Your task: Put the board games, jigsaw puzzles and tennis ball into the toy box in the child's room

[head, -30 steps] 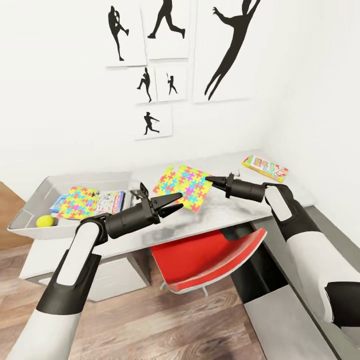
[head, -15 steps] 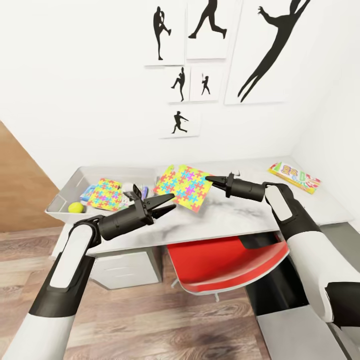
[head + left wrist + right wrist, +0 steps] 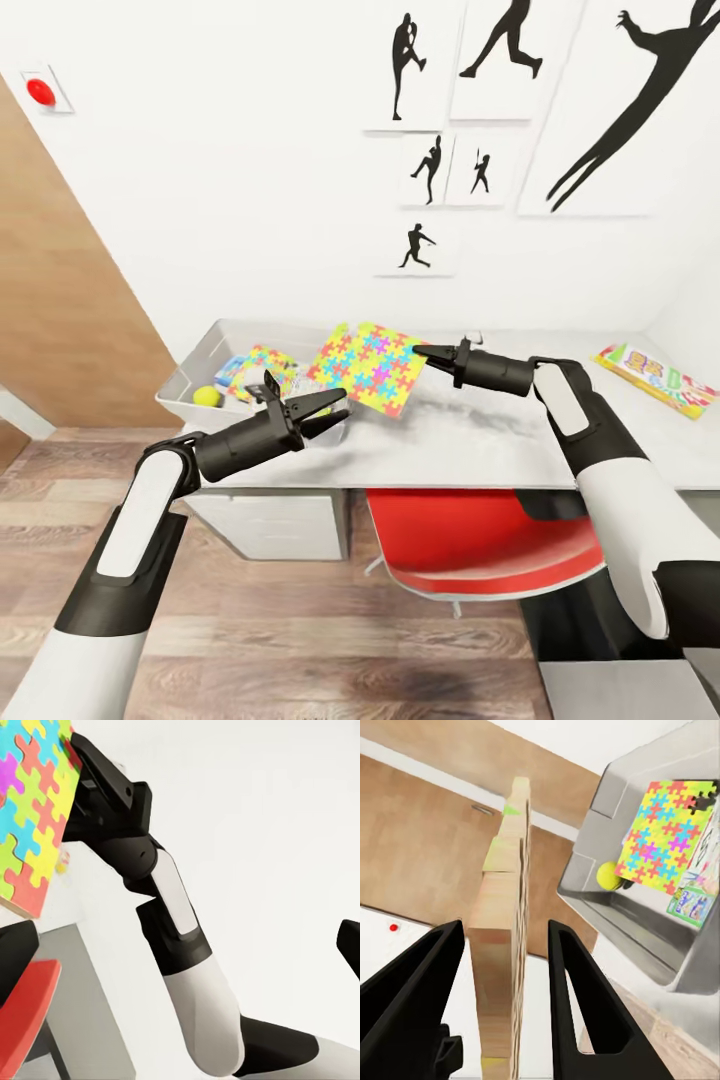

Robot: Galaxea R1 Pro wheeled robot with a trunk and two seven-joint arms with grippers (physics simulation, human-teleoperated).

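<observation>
My right gripper [image 3: 420, 352] is shut on the corner of a colourful jigsaw puzzle [image 3: 370, 367], holding it tilted above the table [image 3: 470, 440]. The right wrist view shows this puzzle [image 3: 502, 967] edge-on between the two fingers. Left of it stands the grey toy box [image 3: 190, 366], holding a tennis ball [image 3: 207, 396], a second jigsaw puzzle [image 3: 262, 361] and a board game [image 3: 231, 369]. My left gripper [image 3: 322, 408] hangs open and empty just in front of the box. Another board game [image 3: 655, 377] lies at the table's far right.
A red chair [image 3: 480, 545] is tucked under the table beneath my right arm. White drawers [image 3: 275, 520] stand under the table's left part. A wooden door [image 3: 70, 290] is at the left. Wooden floor lies in front.
The camera has swung to the left, so the table and box have shifted right in the picture. Both arms keep their pose and the puzzle stays in the right gripper.
</observation>
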